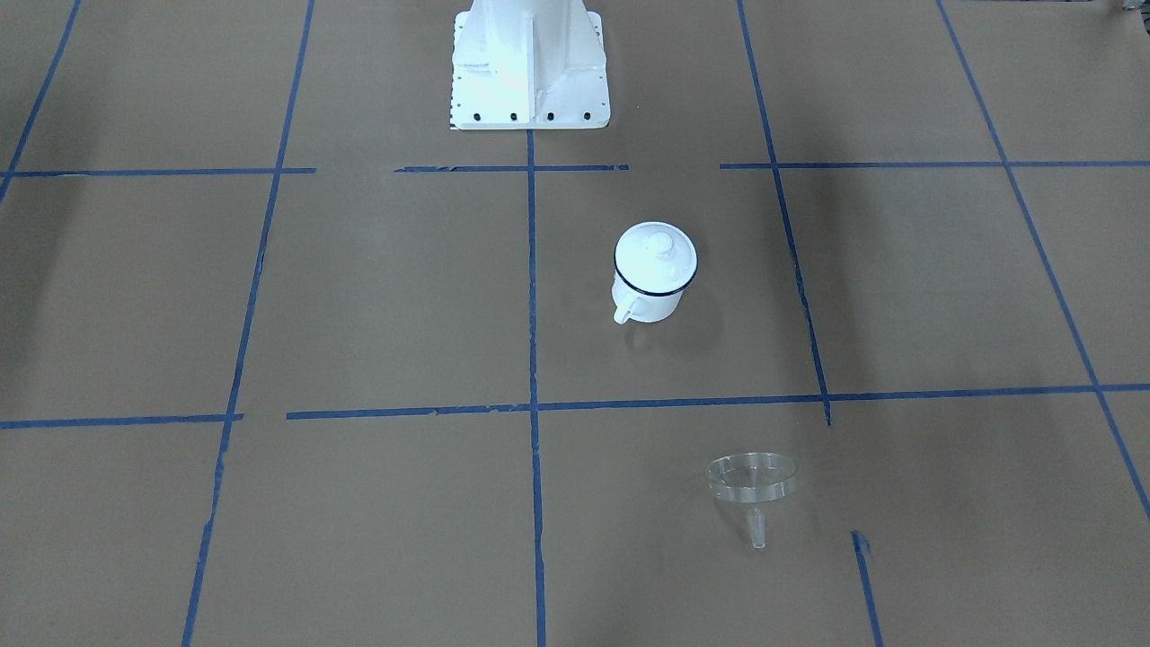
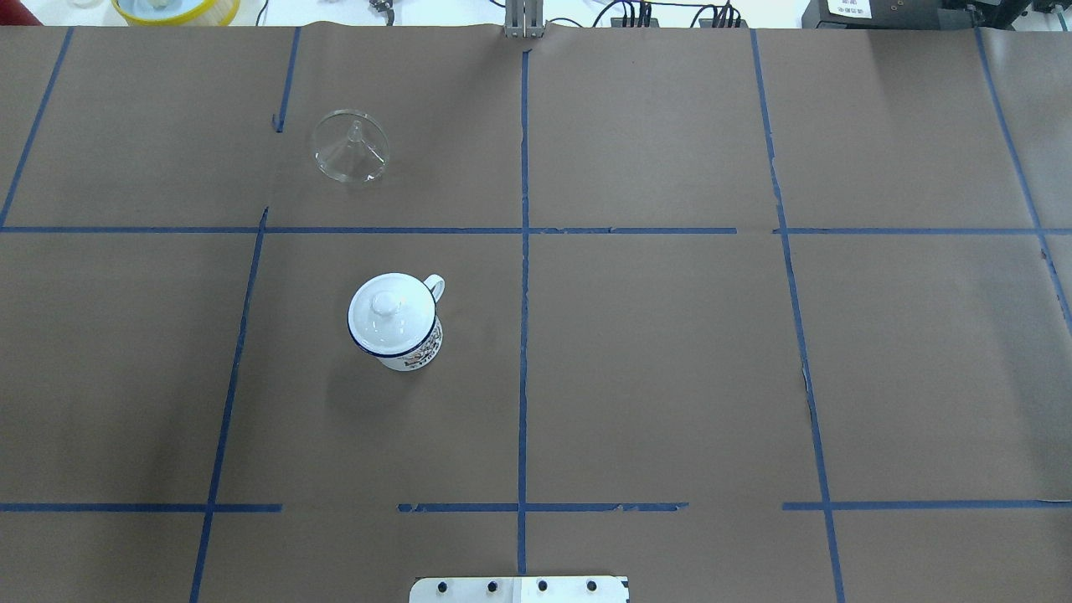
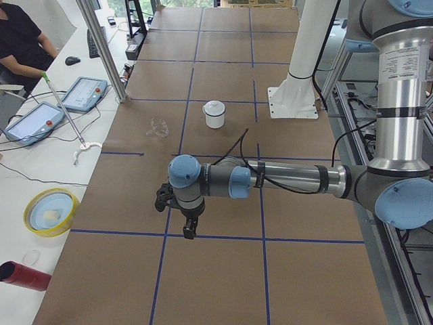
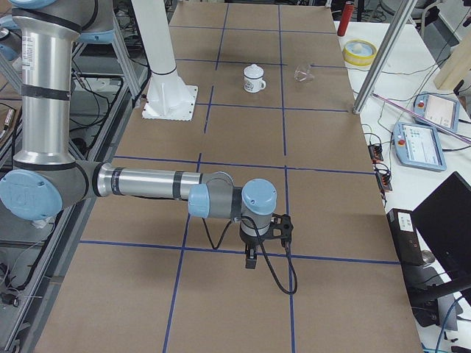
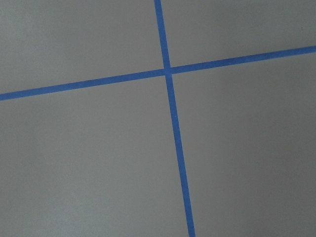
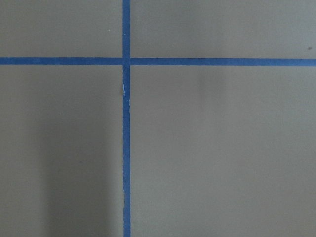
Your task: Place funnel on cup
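Left gripper (image 3: 190, 232): seen only in the left side view, held above the table (image 2: 670, 360) near a blue tape line (image 2: 524, 276); whether the jaws are apart or together cannot be told.
Right gripper (image 4: 251, 261): seen only in the right side view, pointed down over a tape crossing; its jaw state cannot be told either.
Funnel (image 2: 350, 149): laid on its side on the brown paper, on the robot's left half, with the spout turned away from the robot's base (image 1: 528, 67).
Cup (image 2: 417, 352): stood upright, well apart from the funnel, with one tape line between them; handle turned towards the funnel's side.
Lid (image 2: 383, 308): a white knobbed lid is seated on the cup's rim.
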Controlling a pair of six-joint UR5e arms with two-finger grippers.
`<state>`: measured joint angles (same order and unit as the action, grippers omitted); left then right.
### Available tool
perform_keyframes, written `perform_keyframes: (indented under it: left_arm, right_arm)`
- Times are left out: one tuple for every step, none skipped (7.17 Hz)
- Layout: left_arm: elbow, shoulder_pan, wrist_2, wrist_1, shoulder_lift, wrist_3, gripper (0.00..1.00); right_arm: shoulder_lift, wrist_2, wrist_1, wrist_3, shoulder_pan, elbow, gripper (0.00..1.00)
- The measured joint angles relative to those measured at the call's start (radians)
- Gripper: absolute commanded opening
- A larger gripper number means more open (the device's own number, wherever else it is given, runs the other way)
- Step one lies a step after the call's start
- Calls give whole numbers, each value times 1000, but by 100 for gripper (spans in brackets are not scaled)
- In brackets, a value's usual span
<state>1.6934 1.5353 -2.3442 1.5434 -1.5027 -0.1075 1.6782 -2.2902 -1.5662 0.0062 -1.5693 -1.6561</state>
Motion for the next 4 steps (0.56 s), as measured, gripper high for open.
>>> perform_keyframes:
  left_arm:
    - [0, -1, 0, 0, -1, 1, 100]
    - [0, -1, 0, -1, -2, 1, 100]
    - [0, -1, 0, -1, -2, 2, 100]
    - [2, -1, 0, -5, -8, 7, 100]
  right_arm:
    - [0, 0, 0, 0, 0, 0, 100]
    - [0, 0, 0, 0, 0, 0, 100]
    - [0, 0, 0, 0, 0, 1, 100]
    - [0, 0, 0, 0, 0, 1, 100]
